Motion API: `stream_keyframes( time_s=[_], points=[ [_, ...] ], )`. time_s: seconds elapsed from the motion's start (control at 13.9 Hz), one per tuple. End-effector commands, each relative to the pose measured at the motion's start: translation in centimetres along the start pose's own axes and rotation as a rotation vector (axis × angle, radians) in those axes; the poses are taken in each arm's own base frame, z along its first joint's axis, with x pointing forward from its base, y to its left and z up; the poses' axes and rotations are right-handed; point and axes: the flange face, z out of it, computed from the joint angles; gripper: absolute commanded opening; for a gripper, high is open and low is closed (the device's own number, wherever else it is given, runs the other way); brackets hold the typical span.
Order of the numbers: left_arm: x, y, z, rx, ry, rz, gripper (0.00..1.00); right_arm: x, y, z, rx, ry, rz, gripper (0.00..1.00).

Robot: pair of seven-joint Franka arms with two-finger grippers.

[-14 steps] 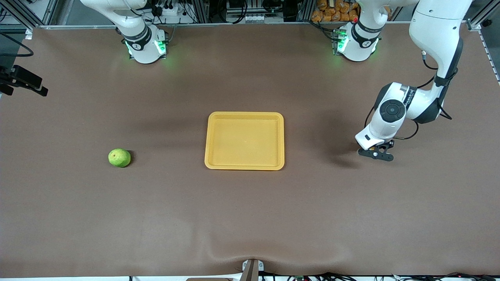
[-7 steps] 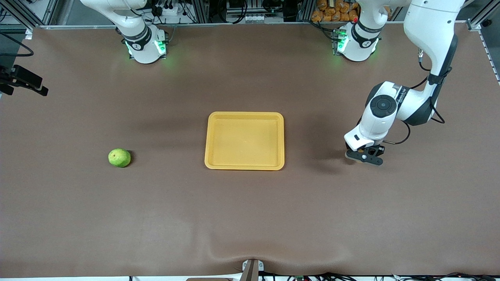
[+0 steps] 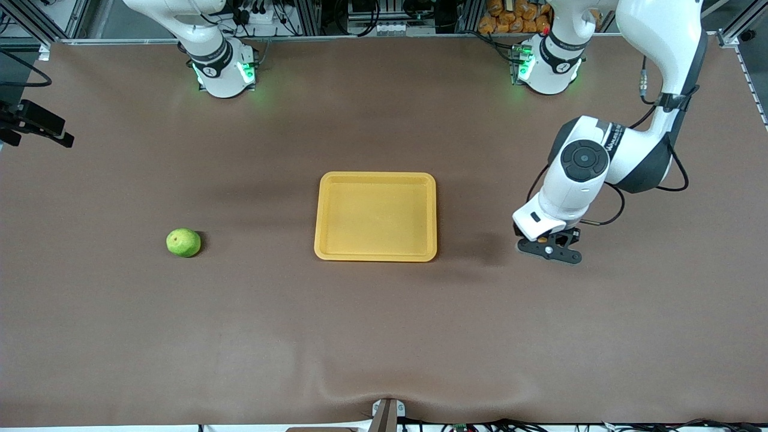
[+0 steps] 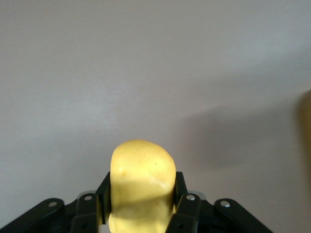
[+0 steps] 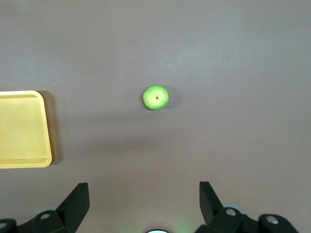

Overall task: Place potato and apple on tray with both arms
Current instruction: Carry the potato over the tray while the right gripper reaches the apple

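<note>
My left gripper (image 3: 549,247), at the right of the front frame, is clamped on the potato (image 4: 141,182) above bare tabletop (image 3: 384,336) beside the tray (image 3: 375,179), ready to carry it over the rim. My right gripper (image 5: 144,201) waits high with fingers apart, looking down on the apple (image 3: 183,242) at centre-left.

Brown matte table cover (image 3: 240,336), slightly rippled at the edge nearest the front camera. Aluminium frame rails (image 3: 360,38) along the base edge, with cables and electronics (image 3: 384,12) past them. Orange bagged items (image 3: 510,15) there too. Black camera mount (image 3: 36,123) at the right arm's end.
</note>
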Motion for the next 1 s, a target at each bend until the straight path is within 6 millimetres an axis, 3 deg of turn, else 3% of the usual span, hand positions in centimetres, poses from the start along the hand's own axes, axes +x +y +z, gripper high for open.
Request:
stream_keyframes(
  time_s=[0.0,0.36,0.5,0.65,0.93],
  points=[
    [2.2,2.4,-2.0,-0.076,-0.009,-0.033,0.00,0.2,0.1,-0.6,-0.009,0.008,-0.006,1.00],
    [3.2,12.0,-2.2,-0.117,-0.026,-0.123,0.00,2.4,-0.2,2.2,-0.011,-0.026,-0.013,1.00],
    [2.8,15.9,-1.6,-0.124,-0.038,-0.139,0.00,4.4,-1.3,5.4,-0.023,-0.071,-0.033,1.00],
    [2.1,19.4,0.2,-0.119,-0.068,-0.183,0.00,6.4,-2.6,9.2,-0.051,-0.132,-0.056,1.00],
    [0.0,25.6,4.4,-0.083,-0.116,-0.194,0.00,9.7,-2.8,15.5,-0.062,-0.161,-0.053,1.00]
  ],
)
